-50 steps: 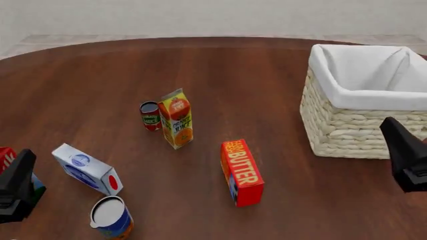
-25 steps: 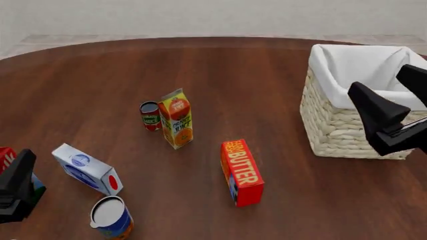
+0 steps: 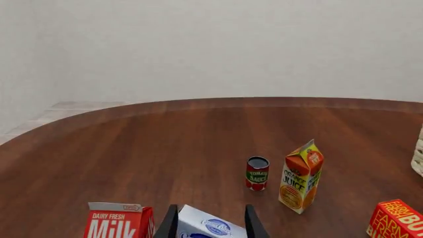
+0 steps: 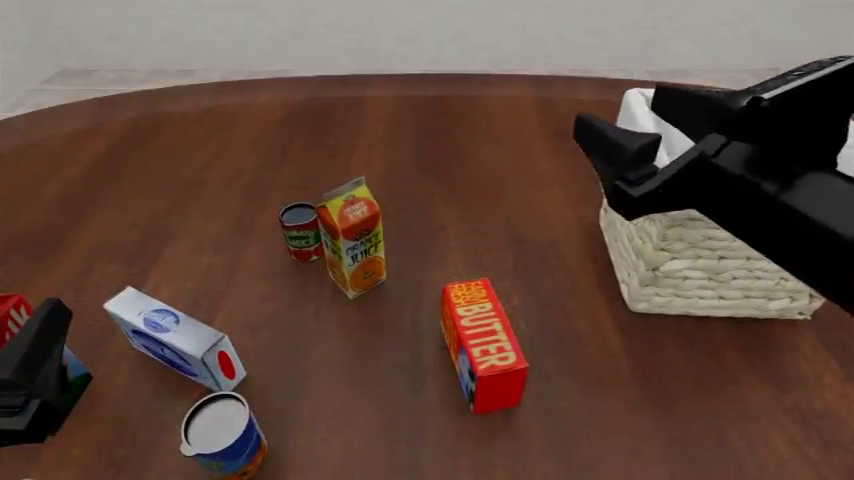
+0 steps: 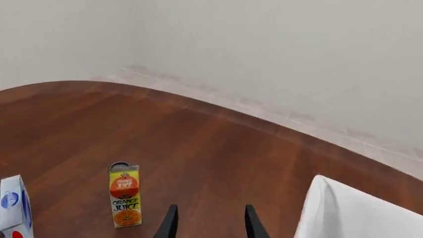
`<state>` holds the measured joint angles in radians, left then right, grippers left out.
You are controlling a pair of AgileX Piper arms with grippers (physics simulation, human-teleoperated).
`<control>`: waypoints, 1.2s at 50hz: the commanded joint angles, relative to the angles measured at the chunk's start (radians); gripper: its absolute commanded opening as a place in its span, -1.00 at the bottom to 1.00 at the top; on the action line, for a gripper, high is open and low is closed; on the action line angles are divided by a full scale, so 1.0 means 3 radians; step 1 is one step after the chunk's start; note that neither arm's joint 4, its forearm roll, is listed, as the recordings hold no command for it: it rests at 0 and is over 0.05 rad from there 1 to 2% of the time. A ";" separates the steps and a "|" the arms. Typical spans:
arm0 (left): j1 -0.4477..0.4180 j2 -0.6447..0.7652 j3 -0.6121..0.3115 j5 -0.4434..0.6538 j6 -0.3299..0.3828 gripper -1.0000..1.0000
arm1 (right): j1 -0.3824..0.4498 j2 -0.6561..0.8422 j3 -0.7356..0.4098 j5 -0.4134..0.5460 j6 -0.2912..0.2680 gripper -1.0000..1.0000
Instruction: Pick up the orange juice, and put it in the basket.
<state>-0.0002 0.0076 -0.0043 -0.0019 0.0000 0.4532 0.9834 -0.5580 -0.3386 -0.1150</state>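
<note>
The orange juice (image 4: 354,240) stands upright near the table's middle, left of centre; it also shows in the left wrist view (image 3: 300,178) and the right wrist view (image 5: 126,196). The basket (image 4: 694,265) stands at the right, partly hidden by my right arm; its white lining shows in the right wrist view (image 5: 343,213). My right gripper (image 4: 641,130) is open and empty, raised in the air beside the basket's near-left corner, well right of the juice; its gap shows in the right wrist view (image 5: 208,225). My left gripper (image 4: 34,360) is open and empty at the near-left edge (image 3: 210,225).
A red sauce can (image 4: 302,232) stands just left of the juice. A red BUTTER box (image 4: 483,345) lies in front of it to the right. A white-and-blue carton (image 4: 174,338), a white-topped can (image 4: 223,435) and a red milk carton (image 3: 119,223) sit by my left gripper.
My right arm has risen from the near-right corner and swung left and forward, now crossing in front of the basket. The left arm and all objects have not moved.
</note>
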 commanded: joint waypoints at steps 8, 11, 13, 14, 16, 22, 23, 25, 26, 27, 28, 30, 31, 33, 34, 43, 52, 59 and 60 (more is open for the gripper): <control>-0.0001 0.0000 0.0000 0.0000 0.0000 1.00 | 0.0185 0.0749 -0.0605 0.0082 0.0047 1.00; -0.0001 0.0000 0.0000 0.0000 0.0000 1.00 | 0.0216 0.0800 -0.0635 0.0061 -0.0010 1.00; 0.0001 0.0000 0.0000 0.0000 0.0000 1.00 | 0.0255 0.0862 -0.0674 0.0062 -0.0037 1.00; -0.0001 0.0000 0.0000 0.0000 0.0000 1.00 | 0.0313 0.0904 -0.0702 0.0101 -0.0023 1.00; 0.0001 0.0000 0.0000 0.0000 0.0000 1.00 | 0.0344 0.0988 -0.0732 0.0079 -0.0027 1.00; -0.0001 0.0001 0.0000 0.0000 -0.0001 1.00 | 0.0385 0.1171 -0.0876 0.0132 0.0109 1.00; 0.0000 0.0000 0.0000 0.0000 0.0000 1.00 | 0.0413 0.1197 -0.0910 0.0163 0.0156 1.00; -0.0001 0.0000 0.0000 0.0000 0.0000 1.00 | 0.0437 0.1244 -0.0964 0.0198 0.0209 1.00; 0.0000 0.0000 0.0000 0.0000 0.0000 1.00 | 0.0438 0.1262 -0.0976 0.0200 0.0219 1.00; 0.0000 -0.0001 0.0000 0.0000 0.0000 1.00 | 0.0434 0.1288 -0.0986 0.0185 0.0203 1.00; 0.0001 0.0000 0.0000 0.0000 -0.0001 1.00 | 0.0453 0.1323 -0.0998 0.0178 0.0194 1.00; 0.0000 0.0000 0.0000 0.0000 0.0000 1.00 | 0.0470 0.1368 -0.1009 0.0151 0.0154 1.00; -0.0001 0.0000 0.0000 0.0000 0.0000 1.00 | 0.0505 0.1405 -0.1041 0.0177 0.0192 1.00; 0.0000 0.0000 0.0000 0.0000 0.0000 1.00 | 0.0511 0.1442 -0.1061 0.0165 0.0168 1.00; 0.0000 0.0000 0.0000 0.0000 0.0000 1.00 | 0.0579 0.1507 -0.1115 0.0206 0.0193 1.00; 0.0000 0.0000 0.0000 0.0000 -0.0001 1.00 | 0.0681 0.1684 -0.1317 0.0241 0.0034 1.00; 0.0000 0.0000 0.0000 0.0000 0.0000 1.00 | 0.0793 0.1872 -0.1495 0.0274 -0.0115 1.00; 0.0000 -0.0001 0.0000 0.0000 0.0000 1.00 | 0.0813 0.2088 -0.1651 0.0329 -0.0146 1.00; 0.0000 0.0000 0.0000 0.0000 0.0001 1.00 | 0.0803 0.2109 -0.1664 0.0326 -0.0161 1.00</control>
<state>-0.0002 0.0076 -0.0043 -0.0019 0.0000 0.6790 1.5429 -0.9995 -0.2549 -0.1378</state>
